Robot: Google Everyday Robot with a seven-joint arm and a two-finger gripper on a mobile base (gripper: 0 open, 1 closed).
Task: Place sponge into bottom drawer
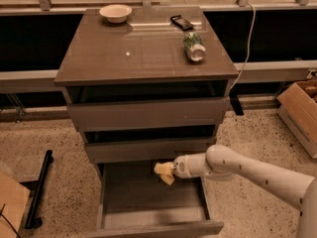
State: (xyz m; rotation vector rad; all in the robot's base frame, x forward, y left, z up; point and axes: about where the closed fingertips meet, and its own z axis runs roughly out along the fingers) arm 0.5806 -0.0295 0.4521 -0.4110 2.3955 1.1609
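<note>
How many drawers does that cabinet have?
3: the top drawer, the middle drawer below it, and the bottom drawer pulled open, where the gripper holds the sponge over it.

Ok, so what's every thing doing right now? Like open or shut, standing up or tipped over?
sponge: held in the air over the open drawer, not in yet.
gripper: shut on the sponge, just above the bottom drawer.
bottom drawer: pulled open, looks bare inside.
upper drawers: pushed in.
can: tipped on its side on the cabinet top.
bowl: upright, back left of the top.
</note>
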